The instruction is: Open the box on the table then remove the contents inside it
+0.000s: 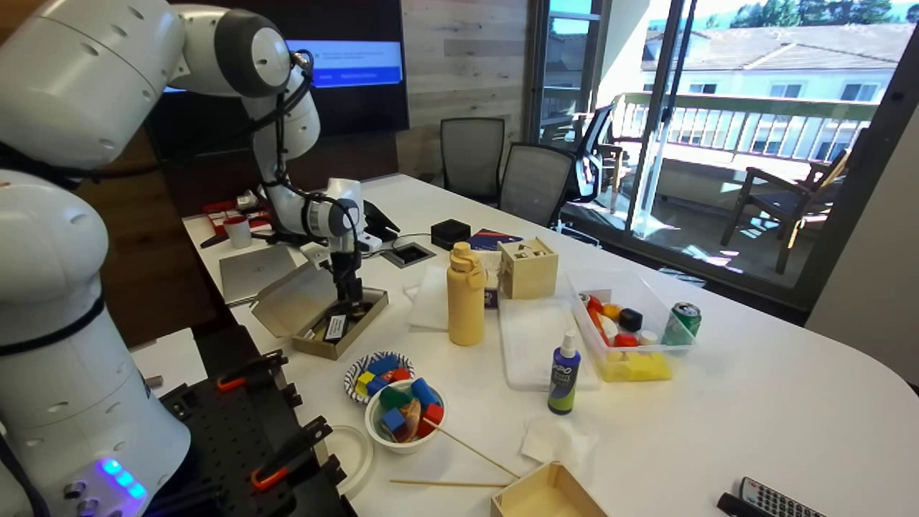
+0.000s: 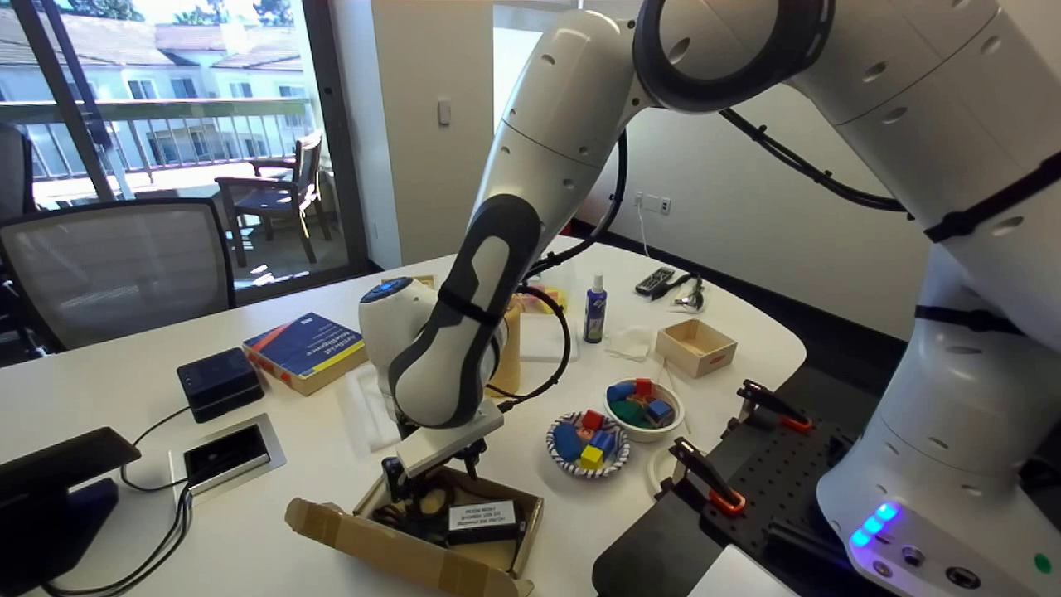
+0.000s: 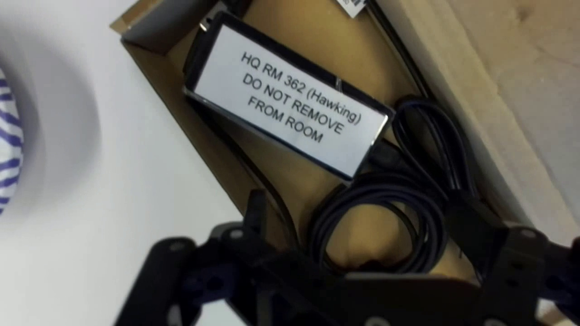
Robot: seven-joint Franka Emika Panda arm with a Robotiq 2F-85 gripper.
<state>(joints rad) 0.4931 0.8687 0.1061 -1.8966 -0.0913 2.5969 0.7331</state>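
Observation:
The tan cardboard box (image 1: pixel 316 348) lies on the white table (image 1: pixel 718 409) with its lid flap (image 2: pixel 398 551) folded back open. It also shows in the wrist view (image 3: pixel 195 136). Inside lies a black power adapter (image 3: pixel 290 99) with a white printed label, visible in both exterior views (image 1: pixel 335 327) (image 2: pixel 483 518). A coiled black cable (image 3: pixel 435 231) lies beside it in the box. My gripper (image 3: pixel 364 210) is open over the coil end of the box, its fingers spread on either side of the coil. It also shows in both exterior views (image 1: pixel 350 289) (image 2: pixel 433 470). Whether the fingers touch the cable is unclear.
A patterned bowl (image 2: pixel 588 468) and a white bowl (image 2: pixel 646 431) of blocks stand near the box. A yellow bottle (image 1: pixel 466 301), a light-wood box (image 1: pixel 529 273) and a clear bin (image 1: pixel 632 316) stand farther along. A laptop (image 1: pixel 257 271) lies behind the lid.

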